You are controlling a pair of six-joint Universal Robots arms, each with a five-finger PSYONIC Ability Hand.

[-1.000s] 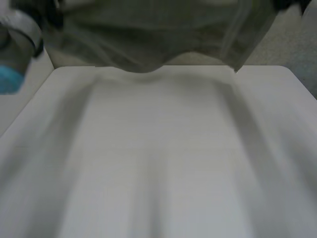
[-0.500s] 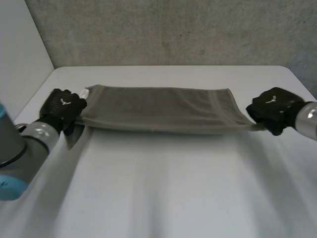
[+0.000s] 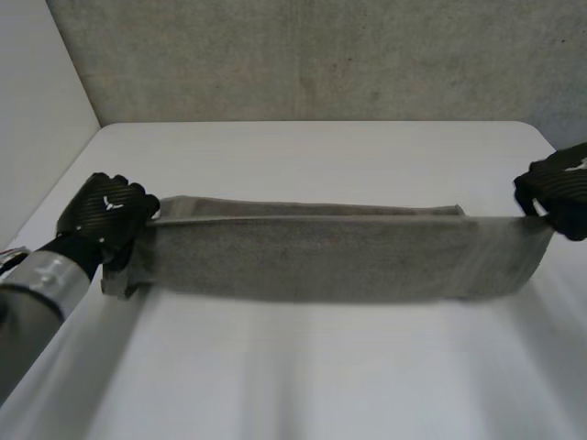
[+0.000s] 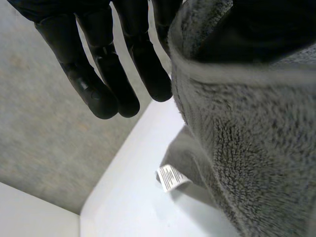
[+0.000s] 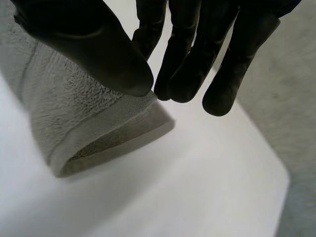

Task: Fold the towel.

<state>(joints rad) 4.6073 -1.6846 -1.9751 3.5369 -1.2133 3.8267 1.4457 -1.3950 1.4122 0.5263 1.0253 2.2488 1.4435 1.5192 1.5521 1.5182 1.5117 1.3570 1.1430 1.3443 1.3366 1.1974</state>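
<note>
Towel point(image 3: 339, 261): grey terry cloth, doubled lengthwise into one long band, drawn out across the middle of the table point(image 3: 303, 376) from side to side, with a narrower rear layer showing along its far edge. Table: white, rounded far corners, set against a grey wall point(image 3: 312, 55) of rough concrete. Left hand point(image 3: 105, 215): black, at the towel's left end, knuckles up, the cloth's end bunched beneath it; in the left wrist view the thumb lies on top of the thick hemmed edge and the fingers point(image 4: 106, 84) hang nearly straight just beside it, the nearest one against the cloth, so the end is pinched between thumb and finger. Label point(image 4: 172, 177): small white printed tab at the edge of the towel's lower layer, over the table, below the left hand's fingertips. Right hand point(image 3: 561, 191): black, at the towel's right end near the table's right edge; in the right wrist view the thumb presses down on the pile and the fingertips point(image 5: 180, 74) meet it from the other side, grasping the doubled corner; the open fold shows beneath the thumb, and whether it touches the table cannot be told
</note>
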